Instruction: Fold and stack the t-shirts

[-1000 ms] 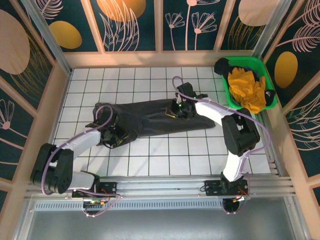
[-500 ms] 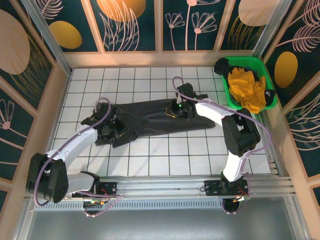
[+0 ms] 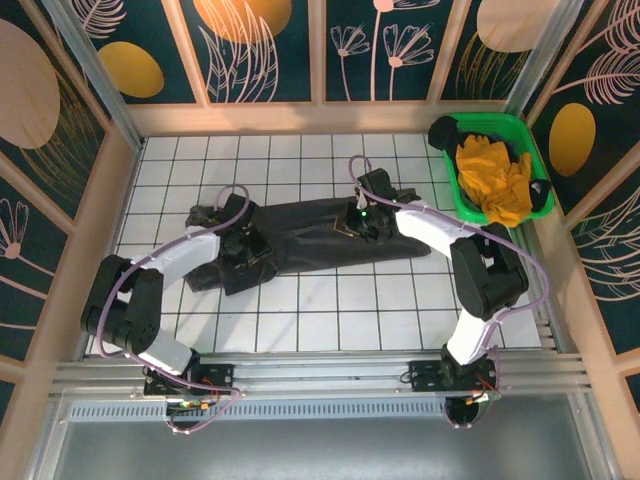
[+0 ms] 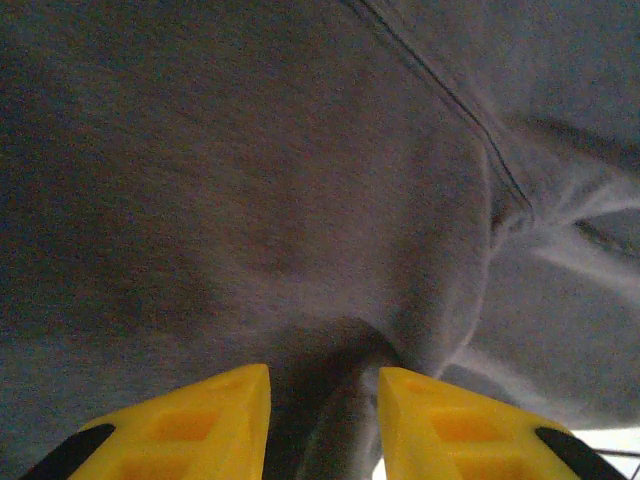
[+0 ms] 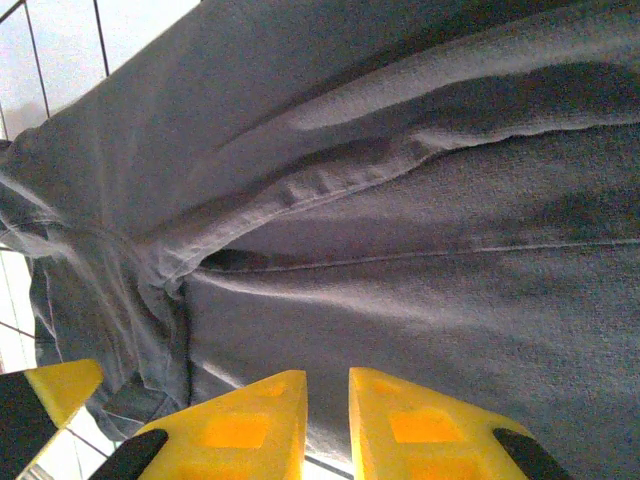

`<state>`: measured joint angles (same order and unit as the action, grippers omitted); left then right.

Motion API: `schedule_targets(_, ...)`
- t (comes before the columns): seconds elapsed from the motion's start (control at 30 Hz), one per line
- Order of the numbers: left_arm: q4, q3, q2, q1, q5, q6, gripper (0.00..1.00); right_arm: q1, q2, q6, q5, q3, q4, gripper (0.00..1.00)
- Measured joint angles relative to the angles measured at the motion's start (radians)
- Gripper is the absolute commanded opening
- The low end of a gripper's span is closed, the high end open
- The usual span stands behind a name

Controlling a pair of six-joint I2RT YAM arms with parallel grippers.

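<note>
The dark grey t-shirt [image 3: 310, 235] lies in a long, rumpled band across the middle of the tiled tabletop [image 3: 330, 310], running left to right. The left end effector [image 3: 240, 248] sits on its left part, fingers closing on a raised ridge of cloth that bunches between them in the left wrist view. The right end effector [image 3: 366, 222] hovers above the shirt's right half. Its fingers are drawn to a narrow slit, with nothing between them.

The step in hand looks like moving the left end effector in to grip the shirt before a fold. To do it well, each pinch should take a clean edge rather than a wad. Once both hold the shirt, the arms should move together, low over the tabletop, with the cloth lightly taut so the creases pull out. The green bin [image 3: 497, 118] with yellow cloth [image 3: 495, 175] stands at the far right, well apart.
</note>
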<state>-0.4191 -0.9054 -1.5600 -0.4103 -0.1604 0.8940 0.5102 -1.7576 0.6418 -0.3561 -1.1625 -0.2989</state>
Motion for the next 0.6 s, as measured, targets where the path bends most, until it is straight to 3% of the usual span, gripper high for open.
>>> schedule_targets(0.13, 0.017, 0.003, -0.003, -0.052, -0.014, -0.008, 0.31, 0.0, 0.001, 0.001, 0.004, 0.008, 0.005, 0.2)
schedule_targets(0.27, 0.023, 0.012, -0.007, -0.086, -0.019, -0.02, 0.09, 0.0, 0.001, 0.003, 0.008, 0.008, 0.006, 0.2)
schedule_targets(0.37, 0.023, 0.012, -0.024, -0.101, -0.025, -0.027, 0.0, 0.0, 0.001, 0.004, 0.011, 0.008, 0.007, 0.2)
schedule_targets(0.6, 0.017, 0.009, -0.059, -0.129, -0.031, -0.03, 0.0, 0.0, 0.001, 0.003, 0.014, 0.008, 0.008, 0.2)
